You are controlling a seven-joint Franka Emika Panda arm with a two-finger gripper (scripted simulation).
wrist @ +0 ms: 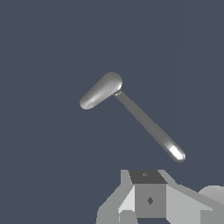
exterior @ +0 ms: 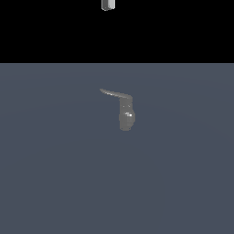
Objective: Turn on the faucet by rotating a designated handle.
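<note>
While the faucet (exterior: 126, 116) stands alone mid-floor (exterior: 45, 183), its handle (exterior: 113, 94) juts toward the exterior view's left. Only a sliver of the gripper (exterior: 108, 4) shows up top there; the wrist view catches it (wrist: 148, 199) well clear of the handle (wrist: 148, 124). Open or closed, I cannot tell.

Setting: bare simulated test space. Evidence: flat blue-grey floor (exterior: 55, 183), black backdrop (exterior: 183, 27), lone grey faucet (exterior: 126, 115).

Glossy grey metal faucet (exterior: 126, 116) and handle (exterior: 114, 94); matt, smooth blue-grey floor (exterior: 50, 173).
</note>
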